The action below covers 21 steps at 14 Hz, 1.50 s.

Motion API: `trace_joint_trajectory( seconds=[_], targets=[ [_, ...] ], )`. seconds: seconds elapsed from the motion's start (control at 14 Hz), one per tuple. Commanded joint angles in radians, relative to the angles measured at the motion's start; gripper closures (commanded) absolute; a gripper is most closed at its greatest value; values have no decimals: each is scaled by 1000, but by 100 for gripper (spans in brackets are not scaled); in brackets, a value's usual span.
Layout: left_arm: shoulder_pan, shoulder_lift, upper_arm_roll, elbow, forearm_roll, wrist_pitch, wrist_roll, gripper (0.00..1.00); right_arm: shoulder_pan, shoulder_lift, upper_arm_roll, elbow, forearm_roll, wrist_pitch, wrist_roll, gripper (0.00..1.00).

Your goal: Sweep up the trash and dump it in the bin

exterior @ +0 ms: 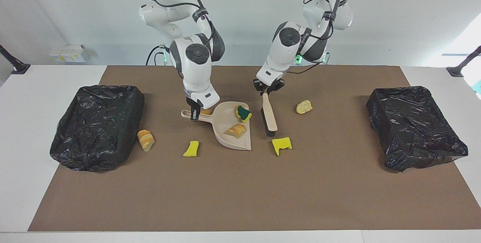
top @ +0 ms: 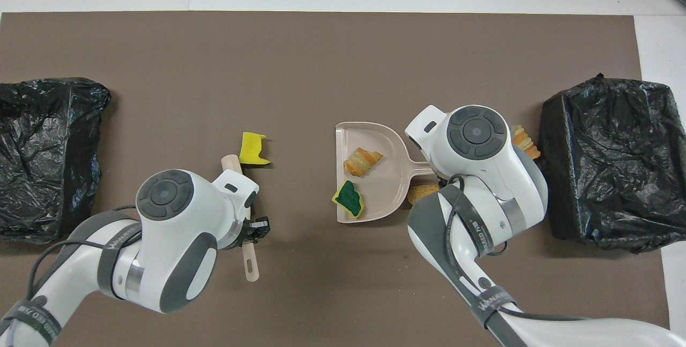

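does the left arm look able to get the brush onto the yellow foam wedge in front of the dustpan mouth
Probably yes. The left end effector is shut on the brush, whose bristle end sits right beside the yellow wedge. Only bare mat lies between them and the dustpan.
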Motion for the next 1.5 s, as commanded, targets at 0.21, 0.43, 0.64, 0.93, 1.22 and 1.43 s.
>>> trace_joint_trajectory(
  seconds=[0.21,0.43,0.64,0.93,1.22,1.43],
  targets=[
    [-55,-10,22,38,-5,-152,17,100,-3,-11,7,-29,-15,37,-15,100],
    [-9,-74,25,47,-7,-271,-45,100,-3,-11,7,-29,-15,37,-15,100],
    [4,-113,23,46,-5,-395,-354,100,-3,-11,7,-29,-15,37,-15,100],
    [3,-140,14,25,-5,-491,-667,100,-3,-11,7,-29,-15,39,-17,100],
    [97,-182,20,-58,-4,-507,-653,100,-3,-9,7,-29,-15,39,-15,100],
    [119,-202,22,-86,1,-543,-655,100,-3,-7,5,-29,-15,39,-15,100]
  ],
)
